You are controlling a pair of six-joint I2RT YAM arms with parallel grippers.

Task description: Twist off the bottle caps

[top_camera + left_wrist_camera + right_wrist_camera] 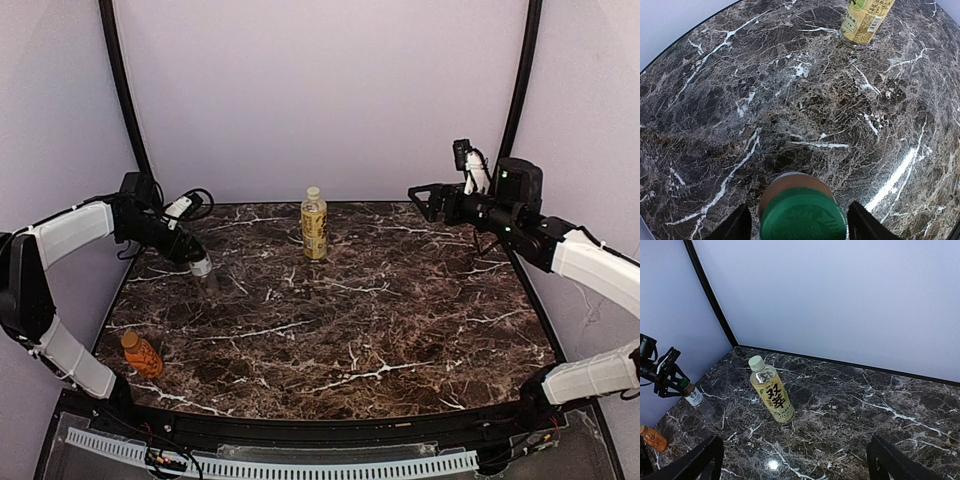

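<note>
The short brownish bottle (790,182) with a white label stands at the table's left, its green cap (802,212) on. My left gripper (801,226) straddles that cap from above, one finger (735,226) on each side with a thin gap showing, closing. The taller yellow-labelled bottle (314,225) stands capped at the back centre. The bumpy orange bottle (142,355) stands near the front left corner. My right gripper (796,465) hangs high over the back right, open and holding nothing.
The dark marble table (400,320) is boxed in by pale walls at the back and sides, with black curved posts (120,80) in the rear corners. A black rail (330,430) runs along the near edge.
</note>
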